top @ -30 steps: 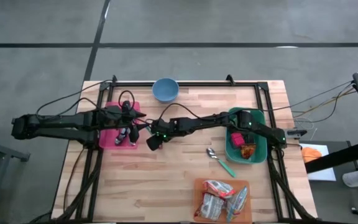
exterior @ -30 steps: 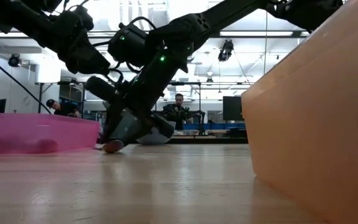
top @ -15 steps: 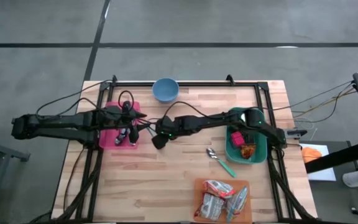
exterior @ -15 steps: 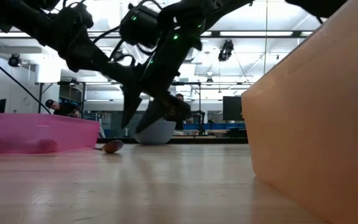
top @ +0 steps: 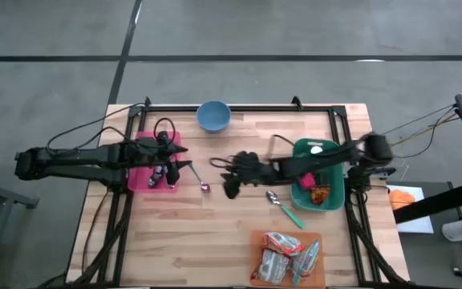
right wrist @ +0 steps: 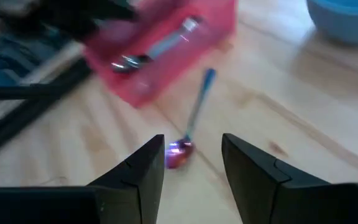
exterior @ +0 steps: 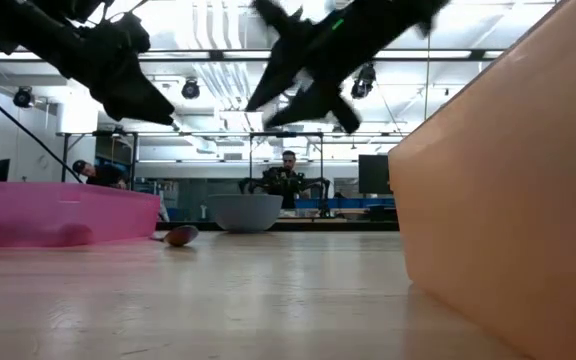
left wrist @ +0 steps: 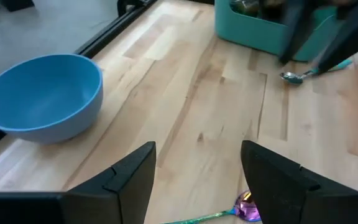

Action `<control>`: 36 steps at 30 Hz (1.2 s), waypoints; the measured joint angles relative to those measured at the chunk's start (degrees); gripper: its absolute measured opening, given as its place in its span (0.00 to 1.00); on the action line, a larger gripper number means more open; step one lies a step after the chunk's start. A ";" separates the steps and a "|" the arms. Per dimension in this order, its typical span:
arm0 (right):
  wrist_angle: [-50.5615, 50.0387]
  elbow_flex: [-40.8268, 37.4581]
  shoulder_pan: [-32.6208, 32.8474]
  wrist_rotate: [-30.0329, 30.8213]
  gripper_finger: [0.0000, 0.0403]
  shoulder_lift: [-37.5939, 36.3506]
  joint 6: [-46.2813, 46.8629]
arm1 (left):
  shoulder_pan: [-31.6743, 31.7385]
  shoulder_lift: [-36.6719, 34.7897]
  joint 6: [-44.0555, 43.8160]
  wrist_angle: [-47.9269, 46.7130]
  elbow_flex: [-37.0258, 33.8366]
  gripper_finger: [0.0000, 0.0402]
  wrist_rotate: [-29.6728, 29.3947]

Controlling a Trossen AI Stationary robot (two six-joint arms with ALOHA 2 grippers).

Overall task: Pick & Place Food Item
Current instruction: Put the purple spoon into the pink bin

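Several food packets lie in an orange tray at the near edge. More food sits in a teal bin at the right. My right gripper hangs open above mid-table, holding nothing. Below and ahead of it a spoon with a shiny purple bowl lies flat on the wood. My left gripper hovers open beside the pink tray, its fingers empty.
A blue bowl stands at the far edge. A green-handled spoon lies left of the teal bin. Metal utensils lie in the pink tray. In the low view the orange tray's wall fills the right. Bare wood lies near-left.
My right gripper has risen from the table beside the pink tray and drawn back toward the right edge, tipping up more level as it went. The purple-bowled spoon has stayed lying on the table where the gripper was. My left arm has kept still.
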 joint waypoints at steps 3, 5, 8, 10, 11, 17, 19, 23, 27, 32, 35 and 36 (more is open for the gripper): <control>7.60 -8.28 0.40 0.17 0.39 -5.55 -4.83 | 0.00 -0.02 -0.04 -0.12 0.00 0.59 -0.17; 13.29 -13.69 0.64 0.38 0.39 -8.66 -9.42 | 0.00 -0.02 -0.04 -0.15 0.00 0.59 -0.03; 22.89 -20.56 1.37 0.59 0.39 -13.53 -15.83 | 0.00 -0.02 -0.06 -0.15 0.00 0.59 -0.01; 28.01 -24.73 1.66 0.08 0.39 -16.14 -19.46 | 0.00 -0.02 -0.05 -0.17 0.00 0.59 0.01; 29.74 -26.58 1.71 0.00 0.39 -17.19 -20.77 | 0.00 -0.02 -0.05 -0.17 0.00 0.59 0.01; 34.67 -34.88 1.81 0.30 0.39 -26.69 -23.21 | 0.00 -0.02 -0.06 -0.54 0.00 0.59 0.01; 33.98 -36.91 1.85 0.01 0.39 -29.66 -24.06 | 0.00 -0.02 -0.06 -0.64 0.00 0.59 0.01; 34.64 -39.44 1.72 0.40 0.39 -35.73 -28.09 | 0.00 -0.02 -0.06 -0.76 0.00 0.59 0.01; 33.82 -41.28 1.77 0.10 0.39 -39.84 -31.29 | 0.00 -0.02 -0.06 -0.95 0.00 0.59 0.01; 33.76 -42.33 1.78 0.14 0.39 -42.94 -34.20 | 0.00 -0.02 -0.06 -1.15 0.00 0.59 0.01; 33.80 -42.41 1.72 0.21 0.39 -43.67 -34.84 | 0.00 -0.02 -0.06 -1.42 0.00 0.59 0.01; 33.98 -42.41 1.71 0.23 0.39 -43.81 -34.81 | 0.00 -0.02 -0.06 -1.47 0.00 0.59 0.01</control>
